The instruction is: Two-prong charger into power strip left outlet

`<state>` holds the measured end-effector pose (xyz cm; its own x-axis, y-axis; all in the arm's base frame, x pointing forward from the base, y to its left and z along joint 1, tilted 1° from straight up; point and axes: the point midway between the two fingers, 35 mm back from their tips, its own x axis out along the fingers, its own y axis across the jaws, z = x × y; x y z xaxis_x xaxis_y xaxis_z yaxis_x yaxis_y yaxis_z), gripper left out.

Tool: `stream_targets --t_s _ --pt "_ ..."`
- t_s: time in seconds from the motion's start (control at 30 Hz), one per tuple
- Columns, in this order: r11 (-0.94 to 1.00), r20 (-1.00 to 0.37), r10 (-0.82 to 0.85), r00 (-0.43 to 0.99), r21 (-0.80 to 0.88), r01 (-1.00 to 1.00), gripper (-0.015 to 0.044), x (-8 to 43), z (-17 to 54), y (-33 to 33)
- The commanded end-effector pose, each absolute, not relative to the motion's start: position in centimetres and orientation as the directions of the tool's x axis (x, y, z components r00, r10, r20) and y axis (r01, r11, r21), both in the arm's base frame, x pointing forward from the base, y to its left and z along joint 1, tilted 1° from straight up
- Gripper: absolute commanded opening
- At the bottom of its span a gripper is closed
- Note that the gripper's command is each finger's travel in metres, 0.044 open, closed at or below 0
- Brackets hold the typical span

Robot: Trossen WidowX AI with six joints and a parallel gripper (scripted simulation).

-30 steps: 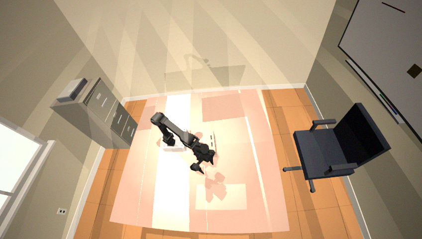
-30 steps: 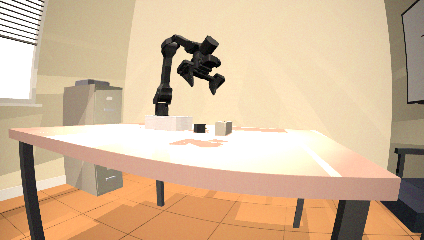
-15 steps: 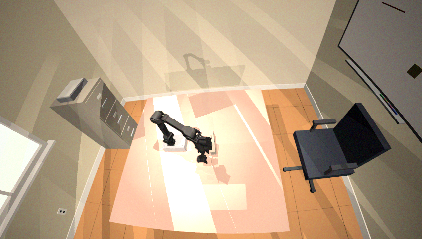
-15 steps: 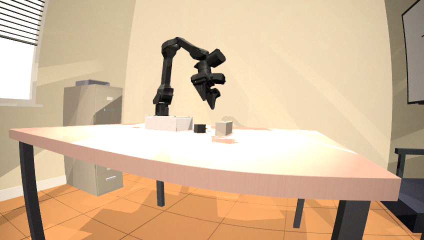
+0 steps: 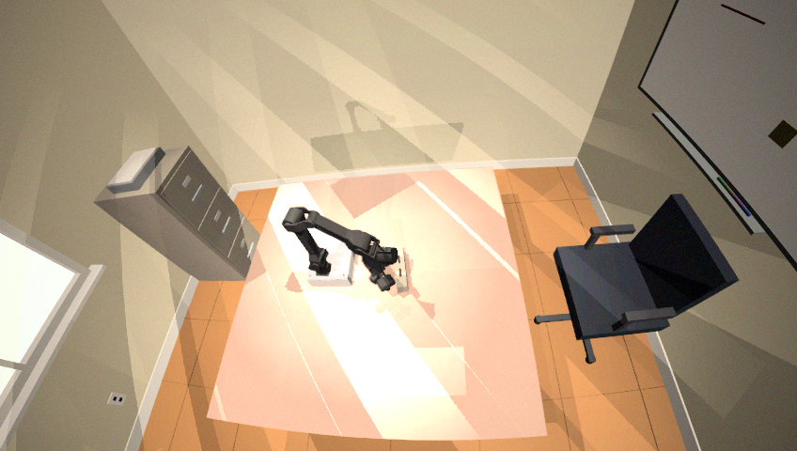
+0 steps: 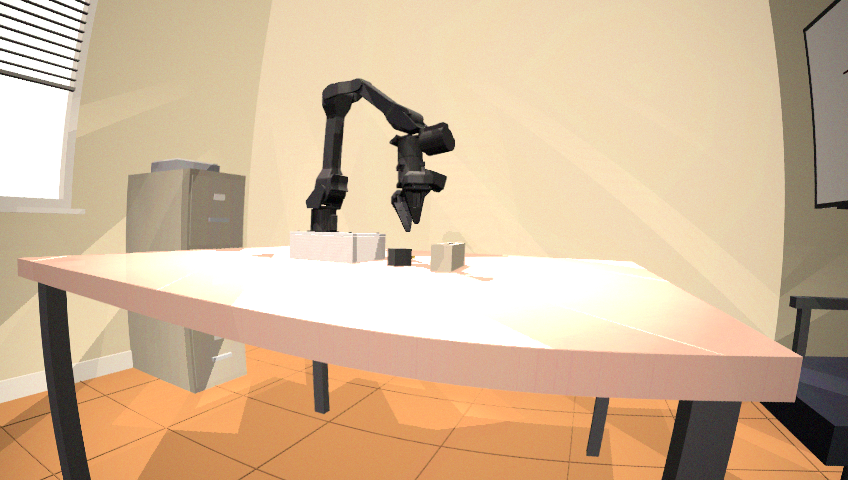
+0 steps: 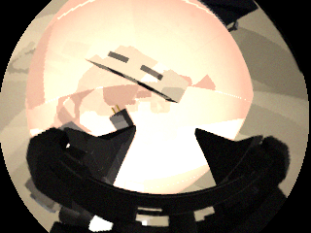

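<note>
The charger, a small black block with brass prongs, lies on the table. Its prongs point toward the power strip; the top view does not show it, as the arm covers that area. The beige power strip stands just beyond the prongs, with two dark outlet slots on its top face in the wrist view. My gripper is open and empty, pointing down above the charger. In the wrist view the charger shows beside the left fingertip, off the middle of the gap.
The white base box of the arm stands on the table, on the other side of the charger from the strip. A filing cabinet and an office chair stand off the table.
</note>
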<state>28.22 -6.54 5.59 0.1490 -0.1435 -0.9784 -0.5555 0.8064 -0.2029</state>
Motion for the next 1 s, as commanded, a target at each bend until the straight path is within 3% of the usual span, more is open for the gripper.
stream_targets --t_s 0.0,0.3,0.97 --pt "0.7 -0.992 -0.1 0.084 -0.129 -0.703 0.044 26.2 4.7 -4.2" --pt "0.49 -0.998 -0.052 -0.023 -0.005 -0.872 0.044 23.1 3.7 -1.0" --pt "0.486 -0.998 -0.051 -0.025 -0.003 -0.874 0.044 23.1 2.2 -0.9"
